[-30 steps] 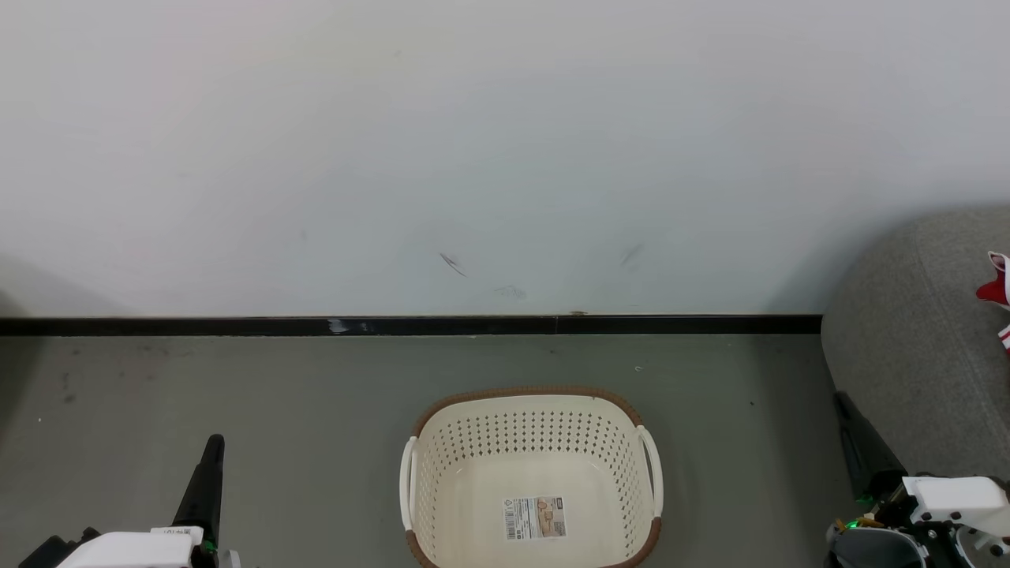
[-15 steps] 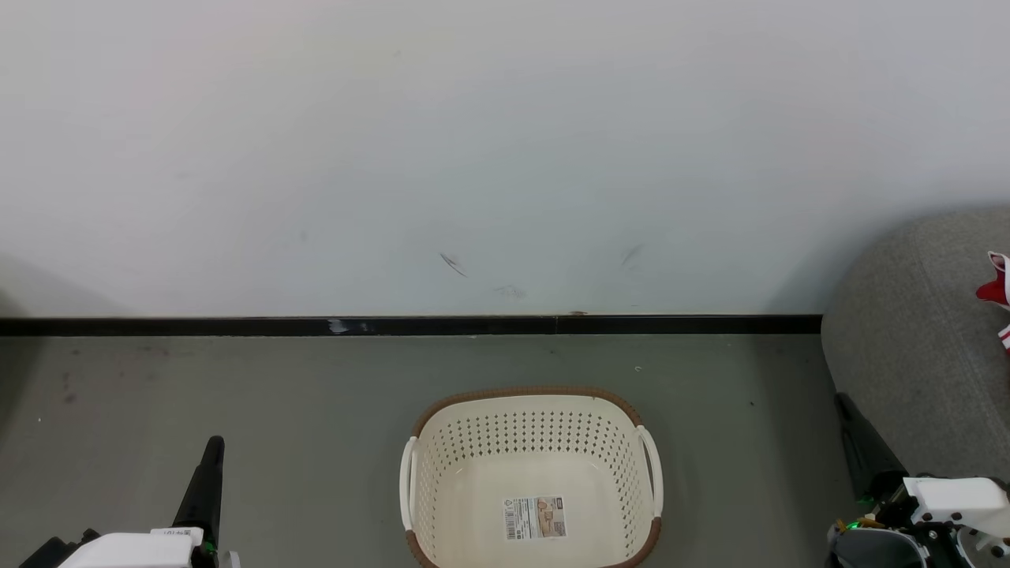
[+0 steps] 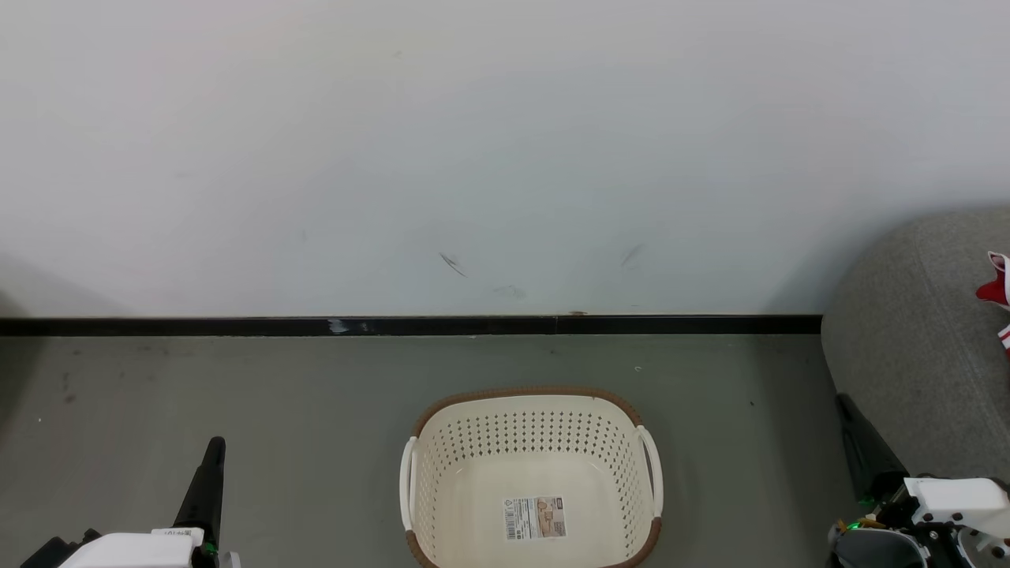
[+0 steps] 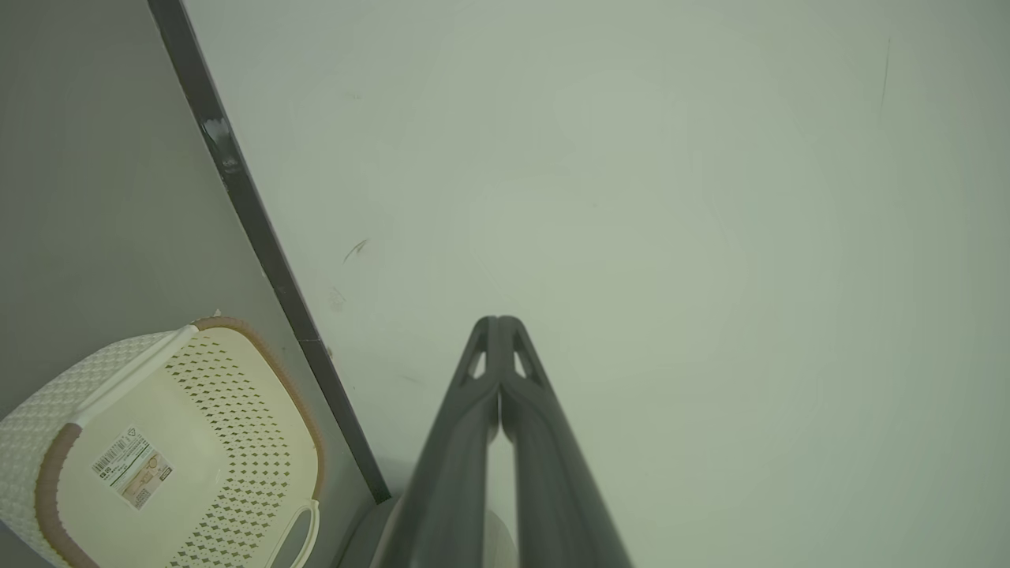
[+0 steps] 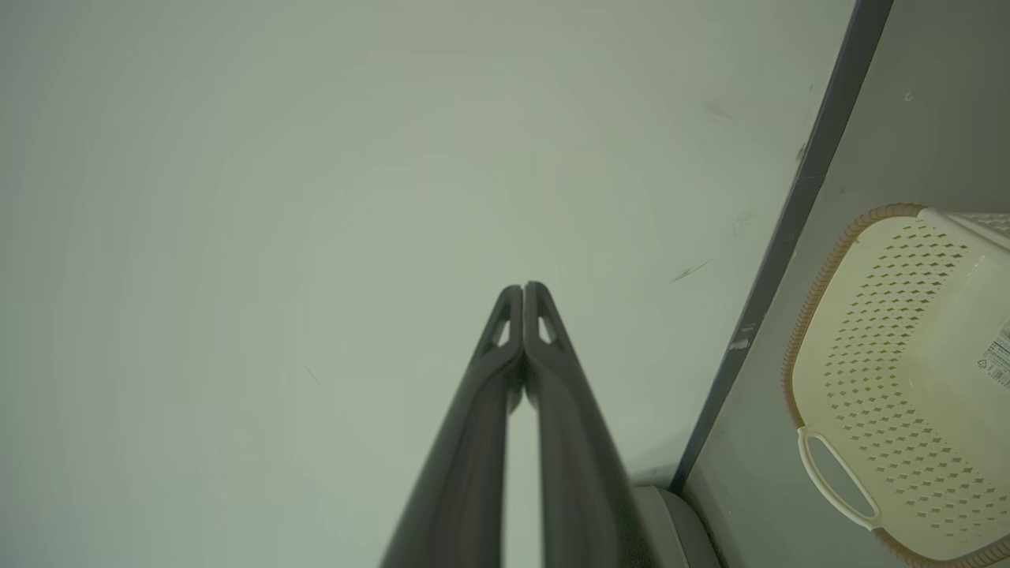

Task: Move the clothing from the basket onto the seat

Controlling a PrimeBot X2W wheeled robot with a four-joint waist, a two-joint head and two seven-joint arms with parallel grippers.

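Lying on the grey seat [image 3: 907, 339], a scrap of red clothing [image 3: 993, 291] with white trim pokes in at the head view's right edge (the frame cuts the rest off). The basket [image 3: 527, 392] stands upright on the floor [image 3: 237, 379] to the seat's left, well apart from the clothing, with its pale bottom and label [image 3: 536, 517] in plain sight. A black skirting [image 3: 394, 325] runs behind it along the foot of the wall [image 3: 473, 158]. The left tool [image 4: 499, 322] has its two dark fingers pressed together tip to tip, gripping nothing, and points at the wall. In the head view it sits low on the left, clear of the basket. The right tool [image 5: 523, 289] is likewise pressed together and bare (its wrist view catches the basket off to one side), low on the right near the seat's edge.
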